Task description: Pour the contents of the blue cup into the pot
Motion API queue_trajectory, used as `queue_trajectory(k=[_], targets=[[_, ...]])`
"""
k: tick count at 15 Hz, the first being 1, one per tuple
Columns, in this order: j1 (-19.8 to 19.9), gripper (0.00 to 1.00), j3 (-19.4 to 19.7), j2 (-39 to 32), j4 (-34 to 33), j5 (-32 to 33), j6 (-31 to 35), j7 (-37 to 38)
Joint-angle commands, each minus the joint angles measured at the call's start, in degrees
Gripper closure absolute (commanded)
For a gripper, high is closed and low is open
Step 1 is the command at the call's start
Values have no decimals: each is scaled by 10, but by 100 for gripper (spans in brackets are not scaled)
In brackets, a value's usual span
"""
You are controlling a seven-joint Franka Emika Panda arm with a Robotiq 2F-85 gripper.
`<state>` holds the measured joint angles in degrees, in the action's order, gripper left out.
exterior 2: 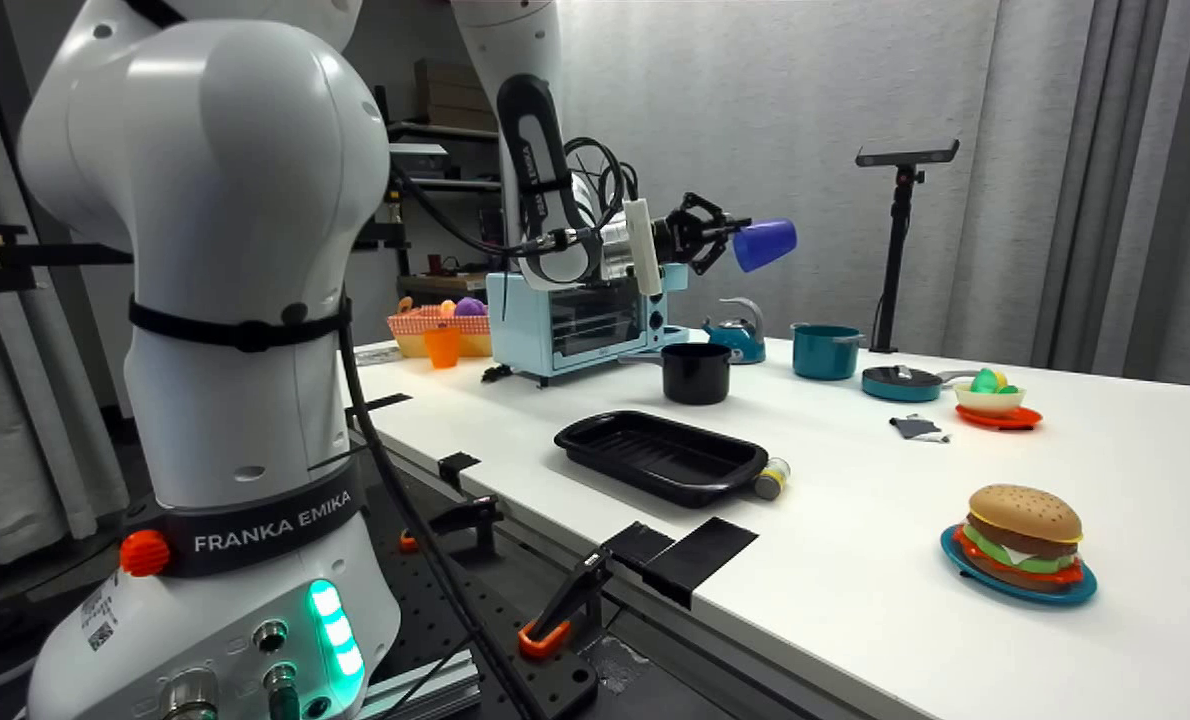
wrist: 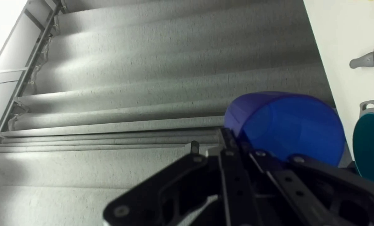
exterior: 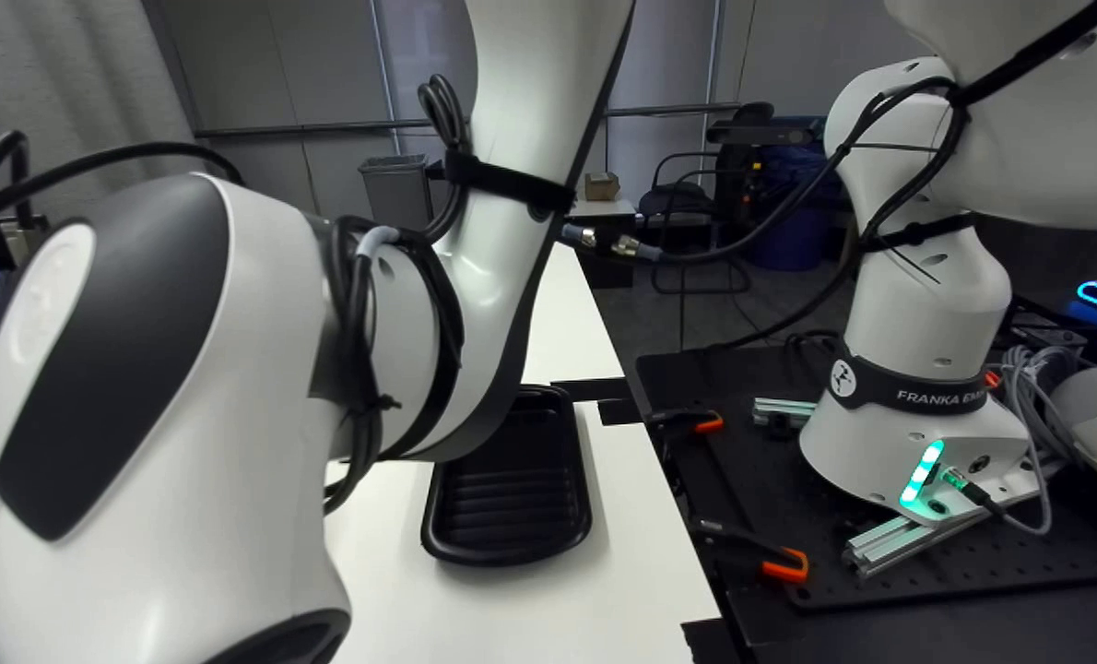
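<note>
In both exterior views we see the bench [exterior 2: 855,590] bright, with soft, faint shadow by the tray [exterior 2: 655,450]; beyond the bench's edge the floor [exterior: 636,318] lies dim. The arm [exterior: 498,263] shines, and its lamp [exterior: 922,472] glows teal. In the wrist view we get white glare at upper left and a dark, blurred gripper [wrist: 241,142].

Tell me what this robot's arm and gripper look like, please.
The arm is glossy white and rounded, with dark grey panels. Black cables are strapped to it by black bands. Low down, a black collar reads FRANKA EMIKA, above glowing green lights. The gripper is black and jointed, with slim, straight fingers.
</note>
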<state>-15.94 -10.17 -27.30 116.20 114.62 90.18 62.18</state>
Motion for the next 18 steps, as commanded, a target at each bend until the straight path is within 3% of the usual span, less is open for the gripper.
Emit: queue_trajectory(k=[1, 9, 10, 11, 15, 18], targets=[[8, 99, -15, -6, 1, -18, -34, 38], [10, 99, -22, -15, -4, -85, -50, 170], [32, 99, -5, -8, -43, -55, -4, 150], [36, 99, -4, -9, -49, -57, -1, 162], [84, 99, -3, 31, -85, -93, 68, 177], [133, 99, 7, 77, -89, -140, 156, 176]])
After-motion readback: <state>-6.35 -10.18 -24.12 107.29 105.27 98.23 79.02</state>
